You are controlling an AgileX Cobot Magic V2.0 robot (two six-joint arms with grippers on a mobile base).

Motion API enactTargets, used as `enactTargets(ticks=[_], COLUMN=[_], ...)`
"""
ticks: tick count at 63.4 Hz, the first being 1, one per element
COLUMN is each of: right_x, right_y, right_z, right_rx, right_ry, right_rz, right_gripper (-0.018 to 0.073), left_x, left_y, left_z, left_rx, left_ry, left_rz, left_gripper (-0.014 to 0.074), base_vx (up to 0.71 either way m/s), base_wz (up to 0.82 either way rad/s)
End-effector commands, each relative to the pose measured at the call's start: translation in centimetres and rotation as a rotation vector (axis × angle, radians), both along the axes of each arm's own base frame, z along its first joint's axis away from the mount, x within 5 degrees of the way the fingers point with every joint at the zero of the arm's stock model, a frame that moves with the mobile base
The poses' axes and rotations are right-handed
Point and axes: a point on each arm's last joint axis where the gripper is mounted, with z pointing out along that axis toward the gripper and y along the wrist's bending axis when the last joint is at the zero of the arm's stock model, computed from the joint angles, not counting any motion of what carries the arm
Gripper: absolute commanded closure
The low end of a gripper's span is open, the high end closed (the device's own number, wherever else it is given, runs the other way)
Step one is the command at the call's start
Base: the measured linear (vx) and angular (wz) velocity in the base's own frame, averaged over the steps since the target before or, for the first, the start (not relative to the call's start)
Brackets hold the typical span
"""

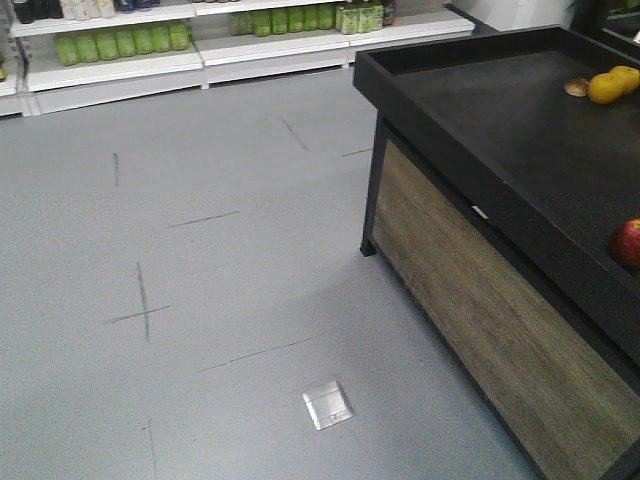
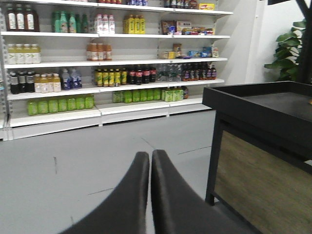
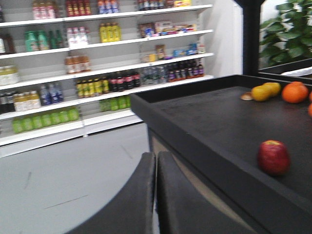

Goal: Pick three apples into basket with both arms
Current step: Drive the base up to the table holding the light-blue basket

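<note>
As seen from the front, an apple (image 1: 627, 243) is set near the black table's (image 1: 500, 130) edge. Left wrist: the left gripper (image 2: 149, 156) is shown closed, empty. Right wrist: the right gripper (image 3: 156, 157) is likewise closed, the apple apart.

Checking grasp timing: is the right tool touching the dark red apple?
Apart. Right wrist view: bare black tabletop lies between the right tool and the apple.

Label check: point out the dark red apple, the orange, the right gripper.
dark red apple (image 3: 273, 157): right wrist view, middle of skin.
orange (image 3: 295, 92): right wrist view, front face.
right gripper (image 3: 156, 154): right wrist view, between fingertips.
</note>
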Motion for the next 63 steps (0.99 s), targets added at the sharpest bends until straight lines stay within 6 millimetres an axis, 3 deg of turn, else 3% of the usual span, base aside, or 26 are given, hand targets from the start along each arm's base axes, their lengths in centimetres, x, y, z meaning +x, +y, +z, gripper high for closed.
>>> enactTargets(ticks=[1,63], right_x=[-0.09,-0.09], right_y=[0.09,0.09], right_z=[0.24,0.24], right_rx=[-0.015,-0.015], right_ry=[-0.071,-0.071], right_rz=[0.009,0.009], right_gripper=[0.0568,0.0568], left_x=[-0.18,-0.18], left_y=[-0.01,-0.01], left_z=[0.75,0.75], left_rx=[-0.023,-0.023], left_ry=[-0.089,-0.089], left_rz=[-0.004,-0.004], left_gripper=[0.0603,0.0603], base_vx=[0.12,0.15], base_wz=[-0.47,-0.57])
